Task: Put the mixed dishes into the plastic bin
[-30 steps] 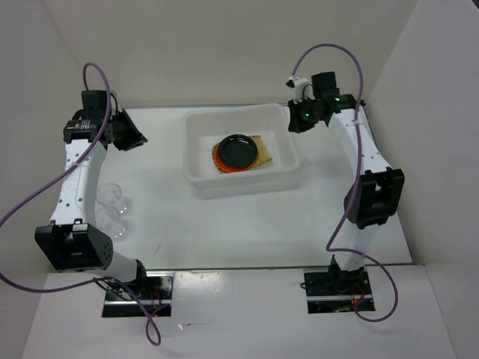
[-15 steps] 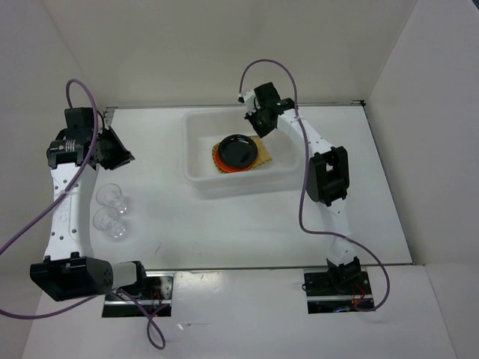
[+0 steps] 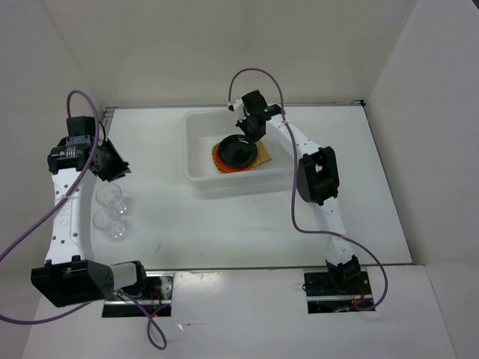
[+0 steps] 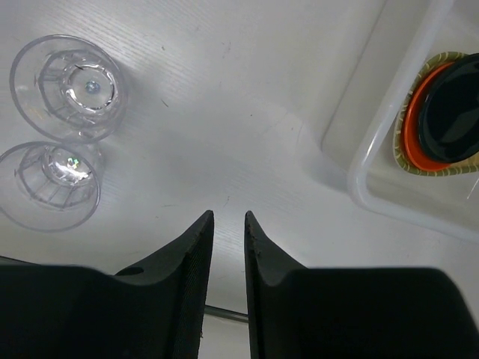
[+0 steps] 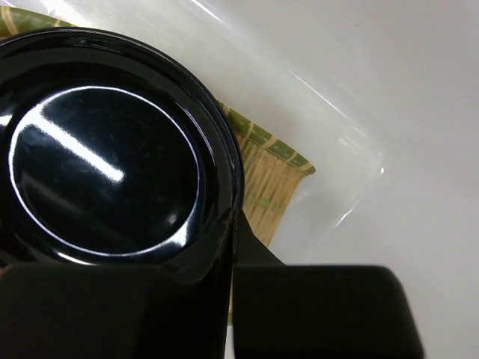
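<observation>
The plastic bin (image 3: 196, 173) stands at the table's middle back. In it the glossy black plate (image 3: 238, 152) lies on the orange plate (image 3: 216, 158), which lies on the bamboo tray (image 3: 264, 154). My right gripper (image 3: 248, 134) reaches into the bin. Its jaws are together, with the tips (image 5: 235, 213) right at the black plate's (image 5: 105, 149) rim, over the tray (image 5: 266, 176). Two clear glass cups (image 3: 111, 197) (image 3: 109, 222) stand at the left. My left gripper (image 3: 112, 161) hovers just behind them, jaws nearly together and empty (image 4: 229, 217). The cups (image 4: 71, 82) (image 4: 49, 183) show to its left.
White walls close in the table at the back and on both sides. The bin's near corner (image 4: 359, 179) lies right of my left gripper. Purple cables loop over both arms.
My right arm swung from the back right over the bin and came down to the black plate. My left gripper moved down the left side toward the cups. The dishes have not moved.
</observation>
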Action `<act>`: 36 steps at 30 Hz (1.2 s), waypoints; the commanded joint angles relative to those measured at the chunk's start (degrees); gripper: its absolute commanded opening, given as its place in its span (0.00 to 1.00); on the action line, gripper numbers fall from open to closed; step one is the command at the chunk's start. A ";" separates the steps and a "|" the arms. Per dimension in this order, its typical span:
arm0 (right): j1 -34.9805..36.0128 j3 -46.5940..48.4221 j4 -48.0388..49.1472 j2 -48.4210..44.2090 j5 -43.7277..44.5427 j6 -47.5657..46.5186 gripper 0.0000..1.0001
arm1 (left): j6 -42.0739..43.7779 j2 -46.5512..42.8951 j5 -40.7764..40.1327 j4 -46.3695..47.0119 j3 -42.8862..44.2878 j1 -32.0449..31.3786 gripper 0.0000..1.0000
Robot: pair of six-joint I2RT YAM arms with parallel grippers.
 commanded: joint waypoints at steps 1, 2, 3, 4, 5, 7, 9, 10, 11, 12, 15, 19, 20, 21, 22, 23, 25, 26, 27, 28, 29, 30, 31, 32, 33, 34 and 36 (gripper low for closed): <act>1.16 3.32 2.39 2.11 1.68 -0.56 0.00 | 1.04 -2.16 -1.54 -1.05 0.11 0.38 0.30; 1.16 3.84 2.39 2.90 1.69 -0.56 0.00 | 1.04 -2.16 -1.54 -1.66 0.11 0.38 0.30; 1.16 4.37 2.39 2.91 2.30 -0.56 0.00 | 1.04 -2.68 -2.06 -1.67 0.11 0.38 0.30; 1.16 4.37 3.00 3.60 2.83 -0.56 0.00 | 1.04 -2.69 -2.07 -2.19 0.11 0.38 0.30; 1.16 4.90 3.01 4.13 2.83 -0.56 0.00 | 1.04 -3.21 -2.07 -2.20 0.11 0.38 0.32; 1.16 5.43 3.01 4.14 3.36 -0.03 0.00 | 1.04 -3.22 -2.68 -2.90 0.11 0.38 0.32; 1.16 6.04 3.01 4.14 3.36 -0.03 0.00 | 1.04 -3.74 -3.29 -3.42 0.11 0.38 0.32; 1.16 6.65 3.01 4.14 3.36 -0.03 0.00 | 1.04 -4.27 -3.30 -3.43 0.11 0.38 0.32; 1.16 6.66 3.01 4.14 3.36 -0.03 0.00 | 1.04 -4.27 -3.30 -3.43 0.11 0.38 0.32; 1.16 6.66 3.01 4.14 3.36 0.58 0.00 | 1.04 -4.27 -3.30 -3.43 -0.42 0.38 0.32; 1.16 7.89 3.53 3.52 3.97 1.10 0.00 | 1.04 -4.80 -3.30 -3.43 -0.42 0.38 0.32; 1.16 9.12 3.53 3.00 4.50 1.11 0.00 | 1.04 -4.80 -3.83 -3.43 -0.42 0.38 0.32; 1.16 9.64 4.06 3.00 5.37 1.11 0.00 | 1.04 -4.80 -3.83 -3.43 -0.42 0.38 0.32; 1.16 9.65 4.06 3.60 5.38 1.11 0.00 | 1.04 -4.80 -3.83 -3.43 -0.42 0.38 0.32; 1.16 10.17 4.06 3.61 6.16 1.11 0.00 | 1.04 -4.80 -3.83 -3.43 -0.42 0.38 0.32; 1.16 10.18 4.06 4.57 6.78 1.11 0.00 | 1.04 -4.80 -3.83 -3.43 -0.42 0.38 0.32; 0.63 10.18 4.06 5.28 7.31 1.11 0.00 | 1.04 -4.80 -3.83 -3.43 -0.42 0.38 0.32; 0.63 10.18 4.06 5.80 8.01 1.11 0.00 | 1.04 -4.80 -3.83 -3.95 -0.42 0.38 0.32; 0.63 10.18 4.06 6.33 8.02 1.11 0.00 | 1.04 -4.80 -3.83 -3.95 -0.42 0.38 0.32; 0.63 10.18 4.06 6.34 8.54 1.11 0.00 | 1.04 -4.80 -3.83 -3.95 -0.42 0.38 0.32; 0.11 10.18 4.06 6.34 8.54 1.11 0.00 | 1.04 -4.80 -3.83 -3.95 -0.42 0.38 0.32; 0.11 10.70 4.06 6.34 8.54 1.11 0.00 | 1.04 -4.80 -3.83 -3.95 -0.94 0.38 0.32; 0.11 10.70 4.06 6.94 8.54 1.11 0.00 | 1.04 -4.80 -3.83 -3.95 -0.95 0.38 0.32; 0.11 11.40 4.06 6.95 8.54 0.59 0.00 | 1.04 -4.80 -3.83 -3.95 -0.95 0.38 0.32; 0.11 11.41 3.54 7.65 8.54 0.58 0.00 | 1.04 -4.80 -3.83 -3.95 -0.95 0.38 0.32; 0.11 12.02 3.53 8.35 8.54 0.58 0.00 | 1.04 -4.80 -3.83 -3.95 -1.47 0.38 0.32; 0.11 12.02 3.01 8.36 8.54 0.58 0.00 | 1.04 -5.33 -4.35 -3.95 -1.48 0.38 0.32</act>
